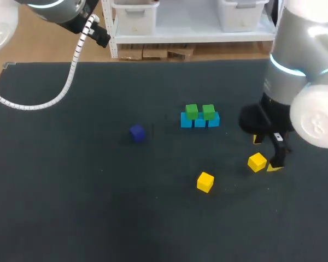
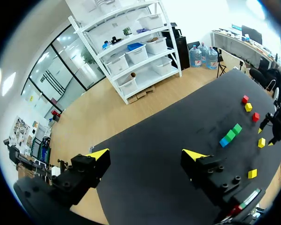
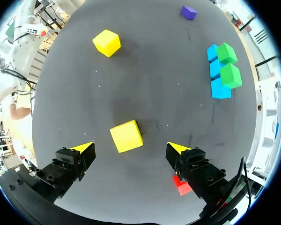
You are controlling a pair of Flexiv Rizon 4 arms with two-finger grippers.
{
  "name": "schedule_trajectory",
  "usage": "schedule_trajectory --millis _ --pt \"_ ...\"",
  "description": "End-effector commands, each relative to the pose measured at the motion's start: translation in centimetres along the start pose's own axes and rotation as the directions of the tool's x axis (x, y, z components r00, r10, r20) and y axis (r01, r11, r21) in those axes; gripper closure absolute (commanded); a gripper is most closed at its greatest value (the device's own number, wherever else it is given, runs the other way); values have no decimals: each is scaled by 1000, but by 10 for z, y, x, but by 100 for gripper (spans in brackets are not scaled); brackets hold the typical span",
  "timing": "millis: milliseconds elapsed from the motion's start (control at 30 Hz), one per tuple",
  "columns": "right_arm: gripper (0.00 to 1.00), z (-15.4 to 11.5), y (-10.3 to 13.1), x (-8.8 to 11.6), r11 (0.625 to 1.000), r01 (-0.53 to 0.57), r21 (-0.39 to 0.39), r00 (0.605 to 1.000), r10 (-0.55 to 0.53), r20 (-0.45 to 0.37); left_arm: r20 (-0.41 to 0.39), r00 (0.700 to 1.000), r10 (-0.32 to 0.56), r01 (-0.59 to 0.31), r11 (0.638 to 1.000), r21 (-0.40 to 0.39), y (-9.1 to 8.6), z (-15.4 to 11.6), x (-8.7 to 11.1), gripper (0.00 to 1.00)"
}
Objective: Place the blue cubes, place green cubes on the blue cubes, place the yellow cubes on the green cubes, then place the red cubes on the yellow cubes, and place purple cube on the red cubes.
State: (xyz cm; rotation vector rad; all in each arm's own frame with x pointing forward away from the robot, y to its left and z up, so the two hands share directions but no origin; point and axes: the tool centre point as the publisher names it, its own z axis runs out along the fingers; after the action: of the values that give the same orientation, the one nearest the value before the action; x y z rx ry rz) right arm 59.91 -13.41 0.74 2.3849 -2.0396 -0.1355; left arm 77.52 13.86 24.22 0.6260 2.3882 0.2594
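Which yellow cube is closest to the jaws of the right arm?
The yellow cube just ahead of the open right jaws, nearly between them. The second yellow cube lies much farther ahead.

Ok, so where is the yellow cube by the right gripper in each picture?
Head view: the yellow cube lies just beside the right gripper.
Left wrist view: it is small and far off, beside the right gripper.
Right wrist view: it is close up, between that gripper's open fingertips, not touched.
Shared landmark: the blue and green cubes show in all three.
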Motion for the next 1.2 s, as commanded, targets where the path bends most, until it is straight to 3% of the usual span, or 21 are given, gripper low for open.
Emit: schedule_trajectory --millis 33,433,467,533,700,733,800,1000,1200 --pt "0 7 -5 -7 999 32 27 999 -32 3 1 1000 1 -1 1000 1 0 0 0 0" --pt "0 7 -8 -12 998 60 28 998 -59 -18 1 1000 1 -1 1000 1 0 0 0 0" --pt "5 7 -7 -11 998 59 28 998 -59 -16 1 1000 1 -1 1000 1 0 0 0 0" --pt "50 8 -6 -11 998 57 27 998 -57 -16 1 1000 1 -1 1000 1 0 0 0 0" --pt "64 10 -4 -11 998 49 25 999 -49 -14 1 1000 1 -1 1000 1 0 0 0 0" --pt "70 10 -4 -11 999 47 27 999 -47 -12 1 1000 1 -1 1000 1 0 0 0 0" --pt "98 10 -4 -12 999 46 28 999 -46 -3 1 1000 1 -1 1000 1 0 0 0 0" --pt "100 11 -4 -13 1000 -14 -1 1000 14 22 1 1000 1 -1 1000 1 0 0 0 0" --pt "100 -18 -2 -33 999 -35 30 999 33 40 1 1000 1 -1 1000 1 0 0 0 0"
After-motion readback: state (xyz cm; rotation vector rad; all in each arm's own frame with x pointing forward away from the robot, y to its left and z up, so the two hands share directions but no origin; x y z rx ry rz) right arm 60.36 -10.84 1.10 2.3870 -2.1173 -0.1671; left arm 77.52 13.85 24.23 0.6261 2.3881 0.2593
